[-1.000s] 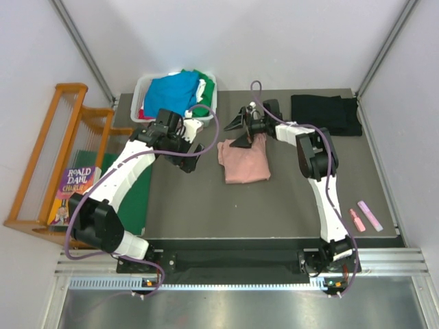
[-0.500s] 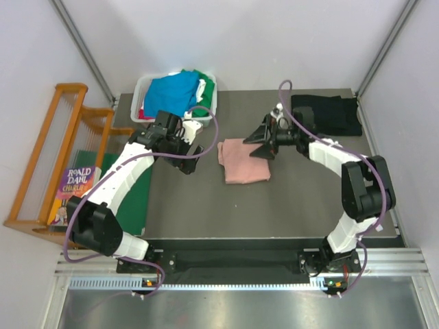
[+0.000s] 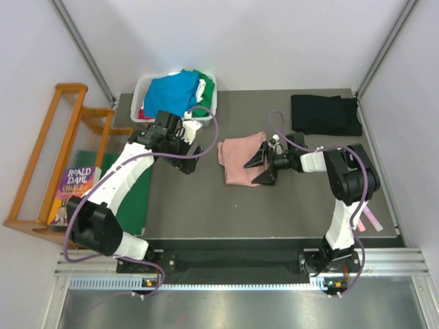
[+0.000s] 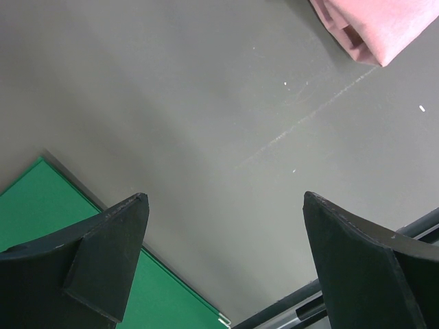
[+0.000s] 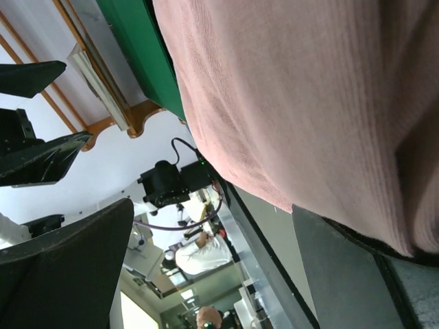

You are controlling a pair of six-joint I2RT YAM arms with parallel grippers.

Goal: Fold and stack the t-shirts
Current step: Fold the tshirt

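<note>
Two robot arms, left arm (image 3: 120, 171) and right arm (image 3: 346, 181), one table (image 3: 206, 205), one pink shirt (image 3: 236, 164), one black shirt (image 3: 326, 114), one white bin (image 3: 140, 96), one heap of shirts (image 3: 171, 92) in four colours, one wooden rack (image 3: 70, 89), one book (image 3: 74, 184), one green board (image 3: 140, 199).

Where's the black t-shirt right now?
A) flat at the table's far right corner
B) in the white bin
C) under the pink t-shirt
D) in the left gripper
A: the black t-shirt lies flat at the far right corner of the table, well apart from the pink t-shirt.
</note>
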